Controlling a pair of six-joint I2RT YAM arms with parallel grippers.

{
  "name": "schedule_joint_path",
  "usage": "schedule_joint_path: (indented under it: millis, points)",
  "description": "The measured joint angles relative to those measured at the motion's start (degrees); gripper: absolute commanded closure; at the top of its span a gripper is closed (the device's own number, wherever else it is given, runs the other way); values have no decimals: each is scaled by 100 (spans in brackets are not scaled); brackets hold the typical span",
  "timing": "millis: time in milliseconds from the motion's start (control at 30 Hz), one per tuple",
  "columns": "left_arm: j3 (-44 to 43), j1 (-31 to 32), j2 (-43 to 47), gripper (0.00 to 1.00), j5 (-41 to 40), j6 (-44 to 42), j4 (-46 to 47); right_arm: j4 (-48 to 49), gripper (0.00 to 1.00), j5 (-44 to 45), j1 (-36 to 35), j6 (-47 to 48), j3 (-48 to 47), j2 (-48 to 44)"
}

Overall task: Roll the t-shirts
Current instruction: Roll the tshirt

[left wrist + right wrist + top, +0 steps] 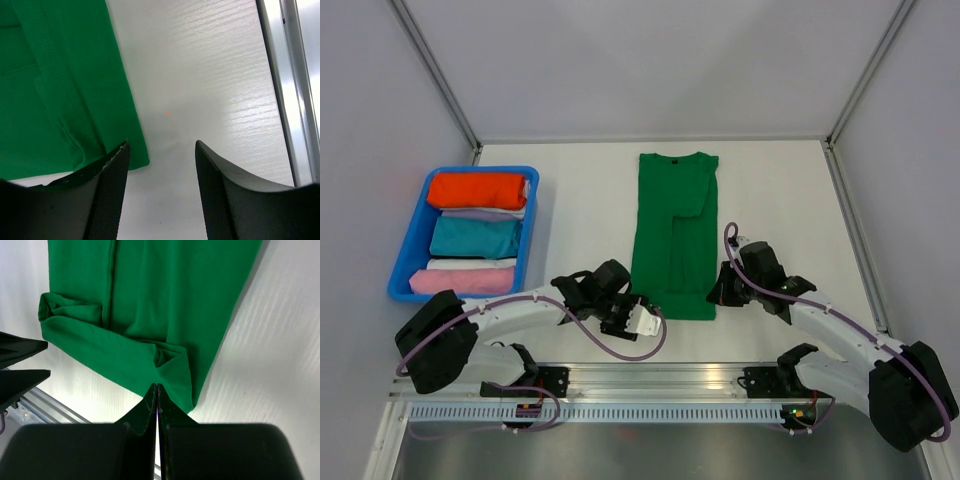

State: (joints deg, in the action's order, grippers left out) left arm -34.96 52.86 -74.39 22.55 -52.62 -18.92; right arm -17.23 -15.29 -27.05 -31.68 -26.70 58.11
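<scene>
The green t-shirt (672, 235) lies flat in the middle of the white desk (580, 200), folded lengthwise into a long strip, its collar close to the far edge and its hem towards you. At the near end the hem is turned over in a soft, uneven fold. Your left gripper (161, 150) sits at the near-left corner with its jaws apart, one finger (112, 175) over the cloth's corner and the other over bare desk. Your right gripper (157, 387) is at the near-right corner, fingers pressed together, tips against the edge of the turned hem; you cannot tell whether any cloth is caught between them. A band of bare desk runs down each long side of the shirt, the right band reaching the frame post. On the left it ends at the blue bin (533, 230), which holds the orange-red bundle (475, 190), the teal bundle (475, 237) and a pink one (460, 281). Just behind both grippers, the aluminium rail (650, 378) marks the near edge.
</scene>
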Motion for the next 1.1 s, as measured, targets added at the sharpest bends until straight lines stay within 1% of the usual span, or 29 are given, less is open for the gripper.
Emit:
schedule_joint_path:
  millis: [200, 333, 467, 533, 567, 600, 633, 667, 700, 733, 767, 833, 867, 900, 933, 967, 1033, 1100]
  points:
    - [-2, 2, -129, 40, -26, -31, 155, 415, 100, -90, -59, -92, 13, 566]
    - [2, 4, -232, 40, -138, -90, 284, 437, 100, 201, -50, -223, 13, 785]
    - [57, 4, -374, 42, -273, -199, 470, 334, 100, 365, -4, -297, 9, 1220]
    - [68, 2, -407, 43, -315, -267, 575, 310, 100, 345, 26, -323, -48, 1281]
    - [70, 4, -426, 47, -326, -295, 605, 282, 100, 367, 28, -319, -81, 1281]
    - [79, 4, -435, 50, -345, -323, 651, 216, 97, 382, 31, -293, -127, 1276]
    - [98, 4, -444, 52, -356, -343, 702, 153, 92, 393, 33, -247, -184, 1257]
    - [120, 4, -446, 55, -358, -372, 761, 83, 78, 402, 33, -190, -243, 1215]
    - [142, 4, -448, 58, -378, -400, 820, -4, 72, 398, 35, -96, -330, 1128]
    - [164, 4, -450, 62, -391, -422, 870, -44, 66, 376, 42, 48, -417, 992]
    - [179, 2, -455, 72, -404, -448, 901, -55, 59, 341, 46, 249, -514, 787]
    - [203, 2, -468, 81, -409, -485, 940, -52, 56, 267, 46, 732, -693, 361]
    - [212, 4, -476, 92, -407, -507, 944, -48, 54, 232, 50, 975, -772, 188]
    - [214, 4, -476, 97, -407, -518, 953, -31, 54, 151, 50, 1309, -874, 4]
    - [216, 4, -476, 98, -411, -544, 964, 13, 50, 17, 50, 1832, -973, -192]
    - [216, 2, -476, 98, -411, -546, 970, 55, 48, -74, 50, 2218, -1014, -348]
    - [214, -17, -476, 98, -409, -529, 964, 151, 46, -321, 50, 3250, -1014, -774]
    - [188, -94, -472, 98, -396, -452, 920, 232, 45, -623, 50, 4527, -859, -1178]
